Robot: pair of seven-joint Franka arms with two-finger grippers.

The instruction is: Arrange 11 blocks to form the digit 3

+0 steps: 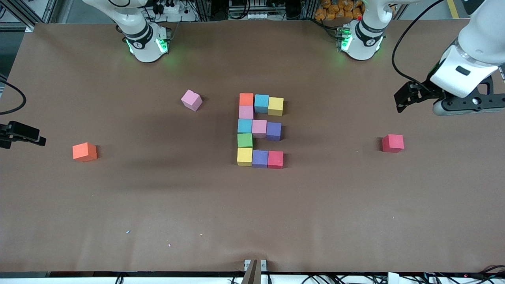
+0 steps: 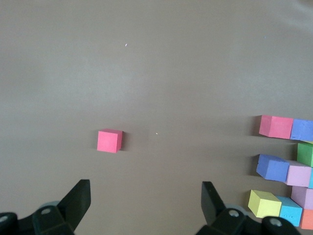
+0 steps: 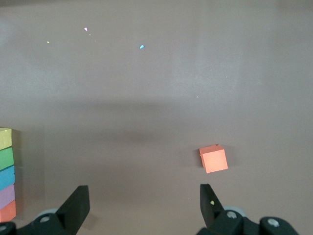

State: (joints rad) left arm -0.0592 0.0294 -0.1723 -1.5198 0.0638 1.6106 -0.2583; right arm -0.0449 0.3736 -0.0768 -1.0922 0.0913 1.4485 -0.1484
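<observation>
The digit figure of several mixed-colour blocks stands mid-table: three bars joined by one column on the side toward the right arm's end. Its column edge and bar ends show in the wrist views. Three blocks lie loose: a red block toward the left arm's end, an orange block toward the right arm's end, and a pink block beside the figure's top bar. My left gripper hangs open and empty over bare table near the red block. My right gripper is open and empty near the orange block.
Brown paper covers the table. The two arm bases stand along its edge farthest from the front camera. Small specks lie on the paper near the front edge. A cable hangs by the left arm.
</observation>
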